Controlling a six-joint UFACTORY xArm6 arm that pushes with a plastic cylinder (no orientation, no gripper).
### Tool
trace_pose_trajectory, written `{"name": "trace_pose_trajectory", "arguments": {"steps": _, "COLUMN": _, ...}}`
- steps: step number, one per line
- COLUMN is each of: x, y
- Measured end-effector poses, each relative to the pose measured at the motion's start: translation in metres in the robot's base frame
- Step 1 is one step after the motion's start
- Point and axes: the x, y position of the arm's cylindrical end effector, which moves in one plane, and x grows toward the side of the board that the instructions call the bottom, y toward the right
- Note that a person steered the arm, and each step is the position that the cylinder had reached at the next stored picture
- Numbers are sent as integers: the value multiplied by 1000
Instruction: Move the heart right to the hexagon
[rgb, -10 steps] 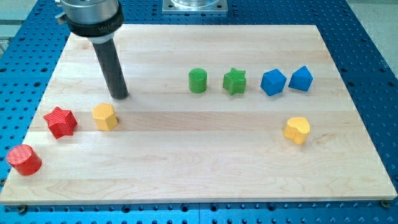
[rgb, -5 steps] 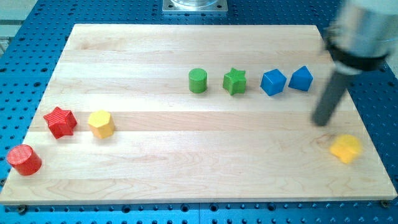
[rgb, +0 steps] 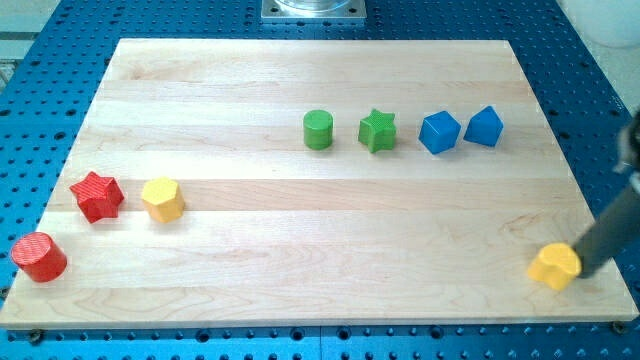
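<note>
The yellow heart (rgb: 554, 266) lies near the board's bottom right corner. The yellow hexagon (rgb: 162, 199) lies far off at the view's left, just right of the red star (rgb: 97, 195). My rod comes in from the right edge, blurred, and my tip (rgb: 582, 270) is at the heart's right side, touching or nearly touching it.
A red cylinder (rgb: 39, 257) lies at the bottom left. A green cylinder (rgb: 318, 130), a green star (rgb: 377, 131) and two blue blocks (rgb: 439, 132) (rgb: 484, 126) stand in a row across the upper middle. The wooden board's right edge (rgb: 600, 240) is close to the heart.
The rod swept from the left of the board to the far right. The heart moved right and down toward the bottom right corner. The hexagon shifted slightly left.
</note>
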Motion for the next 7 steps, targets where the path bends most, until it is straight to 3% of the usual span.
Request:
{"name": "trace_pose_trajectory", "arguments": {"steps": 1, "x": 16, "y": 25}}
{"name": "trace_pose_trajectory", "arguments": {"steps": 2, "x": 19, "y": -26}}
{"name": "trace_pose_trajectory", "arguments": {"steps": 3, "x": -32, "y": -93}}
{"name": "trace_pose_trajectory", "arguments": {"steps": 4, "x": -35, "y": -136}}
{"name": "trace_pose_trajectory", "arguments": {"steps": 5, "x": -22, "y": -87}}
{"name": "trace_pose_trajectory", "arguments": {"steps": 6, "x": 0, "y": -177}}
{"name": "trace_pose_trajectory", "arguments": {"steps": 7, "x": -21, "y": -252}}
